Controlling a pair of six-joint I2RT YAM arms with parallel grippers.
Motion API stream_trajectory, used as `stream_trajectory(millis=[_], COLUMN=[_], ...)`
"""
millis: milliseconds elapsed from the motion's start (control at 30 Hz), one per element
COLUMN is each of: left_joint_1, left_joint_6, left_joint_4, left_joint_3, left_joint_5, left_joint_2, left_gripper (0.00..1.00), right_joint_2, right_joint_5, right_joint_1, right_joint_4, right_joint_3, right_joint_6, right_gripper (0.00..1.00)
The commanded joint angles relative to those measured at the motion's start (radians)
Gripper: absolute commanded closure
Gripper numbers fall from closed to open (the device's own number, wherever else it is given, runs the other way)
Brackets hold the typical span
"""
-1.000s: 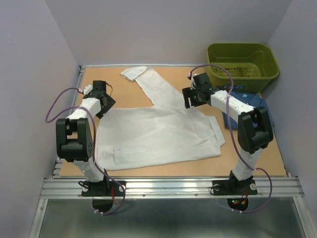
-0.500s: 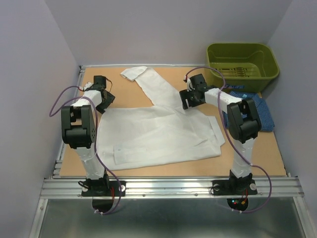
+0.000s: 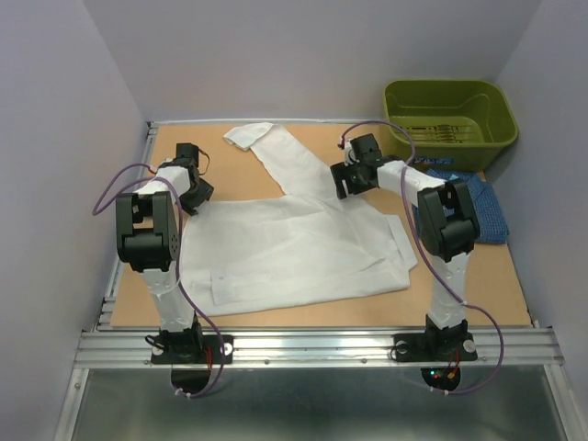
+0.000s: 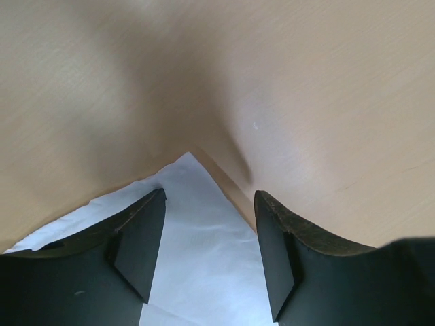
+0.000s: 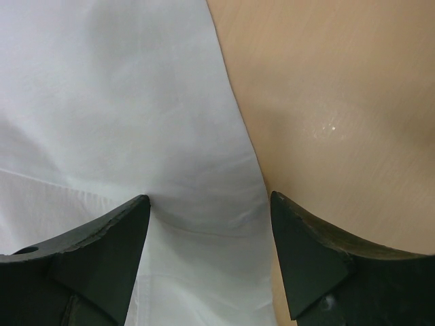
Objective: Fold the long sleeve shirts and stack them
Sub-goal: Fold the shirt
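White shirt [image 3: 294,248] is spread flat across the middle of the desk [image 3: 496,285], front and centre, with one long sleeve [image 3: 276,156] running up toward the far edge and its cuff folded over at the very end. Over on the right, the blue shirt [image 3: 482,202] lies folded just in front of the green bin [image 3: 450,110], which sits in the far right corner, and the right arm crosses over part of it.

Down at the left claw [image 4: 207,251] now: its two dark fingers [image 4: 139,244] stand well apart, straddling a pointed corner of the white cloth. That corner lies flat on the wood between them. Nothing pinched, nothing lifted, the jaws are parted with clear cloth showing in the gap. From above, this claw sits low at the shirt's far left corner.

Across to the right claw [image 5: 207,258], and it is the same picture: jaws wide, gripping nothing. White cloth fills the gap and the whole left side of its view, with a soft crease running across, while the shirt's edge slants down toward the right-hand finger and bare wood shows beyond it. From above, this claw sits low where the sleeve meets the body of the white shirt.
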Motion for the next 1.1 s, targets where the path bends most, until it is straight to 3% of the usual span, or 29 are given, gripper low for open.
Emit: stream_trajectory(millis=[0, 100, 333, 467, 667, 700, 867, 933, 1067], left_joint_1=[0.006, 0.009, 0.009, 0.007, 0.007, 0.009, 0.007, 0.009, 0.007], left_joint_6=[0.017, 0.036, 0.075, 0.095, 0.114, 0.121, 0.143, 0.148, 0.167], left_joint_4=[-0.101, -0.128, -0.155, -0.159, -0.149, -0.148, -0.145, -0.147, -0.152], left_joint_3=[0.047, 0.078, 0.092, 0.085, 0.069, 0.067, 0.065, 0.067, 0.069], left_joint_5=[-0.04, -0.072, -0.095, -0.122, -0.126, -0.129, -0.148, -0.166, -0.201], left_joint_2=[0.002, 0.025, 0.056, 0.058, 0.058, 0.058, 0.058, 0.054, 0.042], left_gripper=[0.37, 0.44, 0.76, 0.83, 0.87, 0.87, 0.87, 0.87, 0.88], right_joint_2=[0.026, 0.043, 0.091, 0.114, 0.143, 0.143, 0.157, 0.16, 0.163], right_joint_5=[0.009, 0.01, -0.025, -0.027, -0.045, -0.048, -0.047, -0.039, -0.002], right_joint_1=[-0.004, -0.004, -0.004, -0.004, -0.004, -0.004, -0.004, -0.004, -0.005], right_joint_4=[0.045, 0.05, 0.053, 0.055, 0.053, 0.053, 0.053, 0.053, 0.051], right_joint_3=[0.081, 0.108, 0.154, 0.161, 0.14, 0.137, 0.146, 0.155, 0.177], right_joint_6=[-0.024, -0.029, -0.038, -0.029, -0.026, -0.023, -0.023, -0.026, -0.036], right_gripper=[0.23, 0.23, 0.23, 0.23, 0.3, 0.33, 0.66, 0.97, 0.97])
